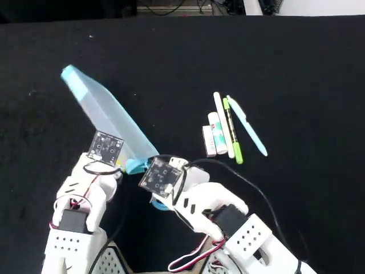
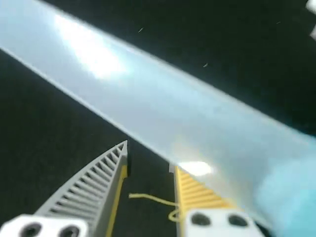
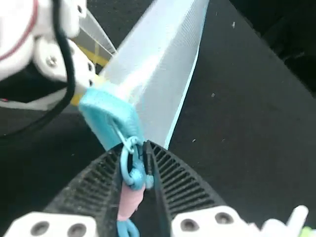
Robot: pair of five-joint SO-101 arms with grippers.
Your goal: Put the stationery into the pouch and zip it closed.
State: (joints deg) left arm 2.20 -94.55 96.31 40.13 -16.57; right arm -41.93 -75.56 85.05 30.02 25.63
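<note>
The translucent pale blue pouch (image 1: 108, 119) stretches diagonally, while the stationery (image 1: 229, 130) lies clustered well apart from it.

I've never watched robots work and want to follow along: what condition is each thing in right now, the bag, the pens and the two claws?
pouch: lifted at one end by the right gripper, nothing visible inside; zip open or closed, cannot tell.
zipper pull: pinched by the right gripper.
stationery: loose on the table, outside the pouch.
left gripper: open, at the pouch's edge.
right gripper: shut on the zipper pull.
</note>
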